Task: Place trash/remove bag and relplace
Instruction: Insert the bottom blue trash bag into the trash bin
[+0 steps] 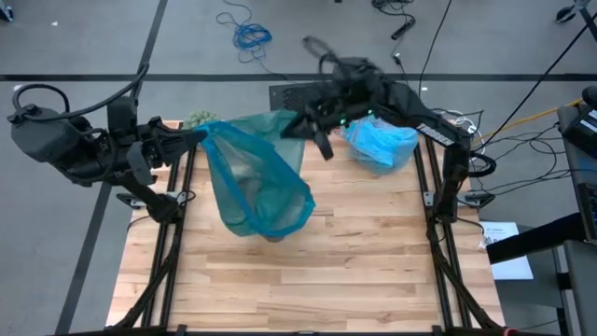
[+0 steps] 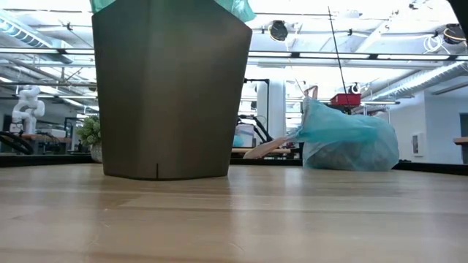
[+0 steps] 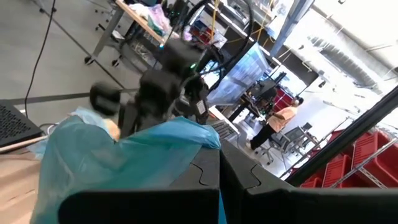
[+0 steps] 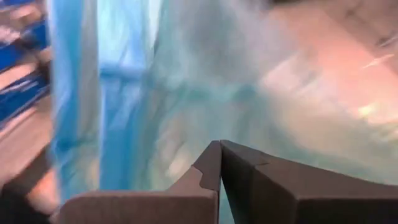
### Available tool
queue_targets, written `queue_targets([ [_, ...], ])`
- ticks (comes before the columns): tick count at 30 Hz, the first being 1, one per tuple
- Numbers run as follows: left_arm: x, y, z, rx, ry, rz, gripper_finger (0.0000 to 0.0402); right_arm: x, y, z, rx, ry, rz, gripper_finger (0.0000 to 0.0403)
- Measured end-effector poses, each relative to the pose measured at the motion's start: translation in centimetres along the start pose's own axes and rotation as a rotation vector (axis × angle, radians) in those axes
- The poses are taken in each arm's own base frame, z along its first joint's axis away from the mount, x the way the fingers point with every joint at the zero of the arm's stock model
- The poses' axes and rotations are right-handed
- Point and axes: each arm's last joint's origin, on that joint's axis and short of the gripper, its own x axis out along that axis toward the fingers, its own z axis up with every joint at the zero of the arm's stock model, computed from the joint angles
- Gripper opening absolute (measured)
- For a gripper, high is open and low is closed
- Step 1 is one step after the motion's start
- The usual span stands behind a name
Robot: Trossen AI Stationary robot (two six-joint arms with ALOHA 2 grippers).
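Note:
A dark grey bin (image 2: 172,95) stands on the table with a teal-green plastic bag (image 1: 256,182) draped over its top. My left gripper (image 1: 199,136) is shut on that bag's left rim. My right gripper (image 1: 303,124), blurred, is shut, empty, beside the bag. The mouth edge runs from my left gripper toward the near right. The light sky-blue bag (image 1: 381,145) lies bulging on the table at the far right, also seen in the low view (image 2: 344,140). The trash is hidden. My left gripper pinches the teal bag's rim (image 3: 198,138) between its two fingers, coming level from the table's left. The film bunches up just ahead of the fingertips, and the rest hangs down over the bin. My right gripper is shut, empty, beside the teal bag's film (image 4: 186,124), coming from the table's far right. It has no part of the rim. The bag spreads out ahead of the fingers.
A green fuzzy plant (image 1: 196,119) sits at the table's far left corner. Black frame rails (image 1: 173,238) run along both sides of the wooden top. Cables lie on the floor beyond the far edge. A person (image 3: 277,121) stands in the room behind.

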Motion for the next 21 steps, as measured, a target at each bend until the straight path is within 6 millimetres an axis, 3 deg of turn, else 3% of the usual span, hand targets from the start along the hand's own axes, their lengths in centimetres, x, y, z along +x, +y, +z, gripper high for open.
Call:
queue_targets([
  [4, 0.0, 0.0, 0.0, 0.001, 0.0, 0.0, 0.0, -1.1, -0.6, 0.9, -0.042, -0.089, -0.198, 0.0],
  [8, 0.0, 0.0, 0.0, 0.003, 0.001, 0.0, 0.0, 1.4, -3.0, -0.3, -0.016, -0.033, -0.31, 0.0],
  [12, 0.0, 0.0, 0.0, 0.006, 0.001, 0.0, 0.0, 5.2, -4.0, -2.5, 0.061, 0.075, -0.174, 0.0],
  [16, 0.0, 0.0, 0.0, 0.011, 0.002, 0.001, 0.0, 8.6, -2.9, -5.1, 0.089, 0.232, -0.037, 0.0],
  [21, 0.1, 0.2, -0.4, 0.034, 0.018, 0.015, 0.0, 9.7, -1.2, -6.6, 0.071, 0.34, 0.022, 0.0],
])
